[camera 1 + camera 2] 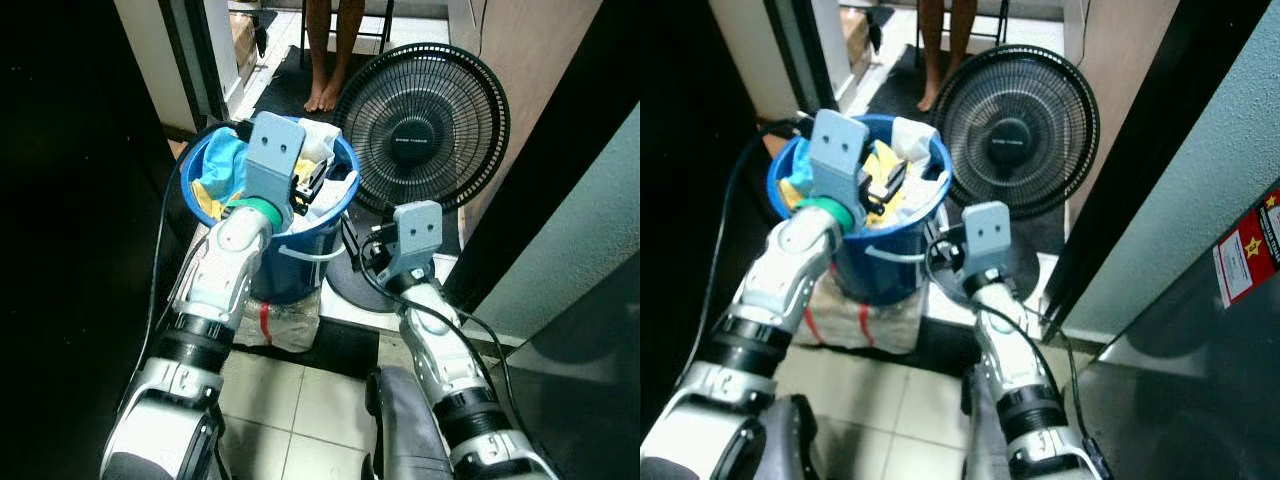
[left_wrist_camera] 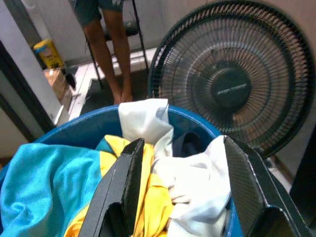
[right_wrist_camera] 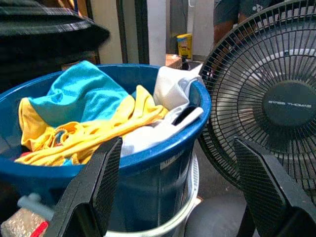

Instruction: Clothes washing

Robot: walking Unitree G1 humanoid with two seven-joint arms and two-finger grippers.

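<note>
- left arm (image 1: 215, 290): silver-grey shell segments with black ring joints, plus a bright green band (image 1: 262, 210) just below the wrist
- boxy grey-blue wrist block (image 1: 270, 160) on top, two tiny dark screw dots on its face
- left gripper (image 2: 180, 192): two long black fingers with a fine woven, carbon-like texture
- right arm (image 1: 445, 360): same silver and black build, smaller grey block (image 1: 415, 235) with two dots
- black cables (image 1: 400, 300) loop off the right wrist toward 5 o'clock; another thin black cable (image 1: 160, 250) runs along the left arm's outer side
- right gripper (image 3: 180, 192): matching black textured fingers, flat and wide
</note>
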